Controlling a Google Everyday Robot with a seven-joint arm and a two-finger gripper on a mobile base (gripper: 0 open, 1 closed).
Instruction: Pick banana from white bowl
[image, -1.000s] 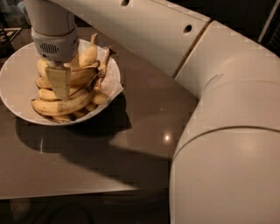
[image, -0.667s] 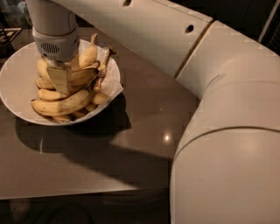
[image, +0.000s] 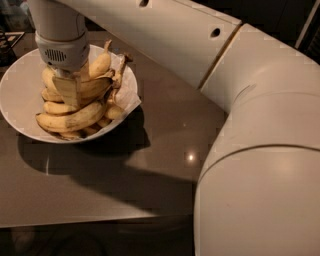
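No writing, label, brand or number can be read here, neither on the white bowl (image: 20, 90) by the table's (image: 150, 165) far left corner nor on the gripper (image: 67, 94) down among its bananas (image: 75, 117).

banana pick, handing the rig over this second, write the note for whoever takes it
Gripper: down inside the white bowl, its tip in among the bananas. A grasp cannot be confirmed from the camera view.
Things: the bananas are piled in the bowl, which sits on the dark table at the left of the view.
Done: the gripper has been placed at the pile.
Left: secure one banana, then lift it clear of the bowl. None is out yet.
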